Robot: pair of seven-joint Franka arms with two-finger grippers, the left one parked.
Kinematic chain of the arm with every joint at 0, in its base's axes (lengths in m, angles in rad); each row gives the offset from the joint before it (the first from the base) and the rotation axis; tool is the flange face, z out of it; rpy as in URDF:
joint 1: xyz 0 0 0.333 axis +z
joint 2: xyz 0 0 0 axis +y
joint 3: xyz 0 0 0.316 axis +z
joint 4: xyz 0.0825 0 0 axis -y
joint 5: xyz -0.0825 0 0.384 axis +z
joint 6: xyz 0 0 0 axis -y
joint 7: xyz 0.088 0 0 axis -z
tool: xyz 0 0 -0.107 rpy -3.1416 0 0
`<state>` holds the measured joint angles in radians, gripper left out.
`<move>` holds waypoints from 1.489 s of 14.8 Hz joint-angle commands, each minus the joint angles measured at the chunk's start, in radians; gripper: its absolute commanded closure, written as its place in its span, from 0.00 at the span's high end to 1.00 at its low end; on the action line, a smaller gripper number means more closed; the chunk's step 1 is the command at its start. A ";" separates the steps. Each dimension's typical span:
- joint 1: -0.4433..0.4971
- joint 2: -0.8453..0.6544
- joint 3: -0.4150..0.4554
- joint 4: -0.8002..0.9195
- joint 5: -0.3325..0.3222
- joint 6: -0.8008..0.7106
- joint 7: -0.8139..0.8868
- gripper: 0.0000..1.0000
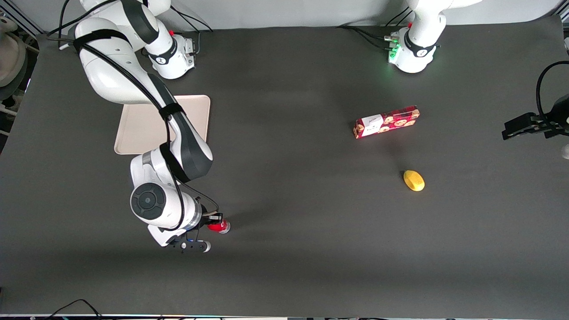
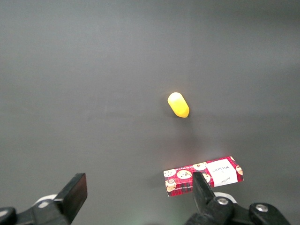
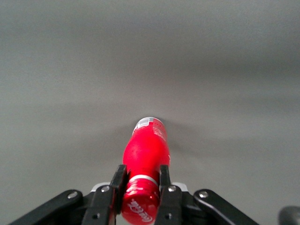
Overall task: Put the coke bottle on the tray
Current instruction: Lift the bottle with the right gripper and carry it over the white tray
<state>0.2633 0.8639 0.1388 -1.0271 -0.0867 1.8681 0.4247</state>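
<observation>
The grey desk (image 1: 293,213) carries a beige tray (image 1: 138,126), with the right arm crossing above it. Nearer the front camera than the tray, the claw (image 3: 140,180) is clamped on the coke bottle (image 3: 145,154).

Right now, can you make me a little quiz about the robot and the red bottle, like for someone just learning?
1. True or false: the coke bottle already lies on the tray.
2. What is the gripper doing?
A. hanging open above the cookie box
B. closed on the coke bottle
C. touching the lemon
3. Fill in: the tray is ______ from the front camera than the coke bottle.

Key
1. False: the bottle is off the tray, nearer the front camera.
2. B: the fingers press both sides of the bottle, close to its cap end.
3. Farther.
</observation>
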 commanded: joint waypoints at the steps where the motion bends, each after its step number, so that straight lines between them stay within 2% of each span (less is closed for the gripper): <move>1: -0.006 -0.115 0.027 0.013 0.002 -0.114 0.017 0.00; 5: -0.045 -0.281 0.100 0.013 0.005 -0.289 0.005 0.00; 7: -0.059 -0.357 0.107 0.012 0.037 -0.361 -0.009 0.00; 9: -0.105 -0.417 0.104 -0.005 0.061 -0.455 -0.107 0.00; 12: -0.171 -0.556 0.088 -0.181 0.062 -0.472 -0.237 0.00; 13: -0.176 -0.622 0.046 -0.277 0.064 -0.449 -0.279 0.00; 15: -0.176 -0.777 -0.068 -0.496 0.120 -0.367 -0.407 0.00; 17: -0.170 -0.923 -0.164 -0.722 0.134 -0.278 -0.527 0.00; 20: -0.176 -1.110 -0.251 -0.995 0.116 -0.183 -0.621 0.00; 22: -0.177 -1.210 -0.286 -1.143 0.059 -0.118 -0.636 0.00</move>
<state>0.0809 -0.1305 -0.1128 -1.8806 0.0132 1.6288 -0.1731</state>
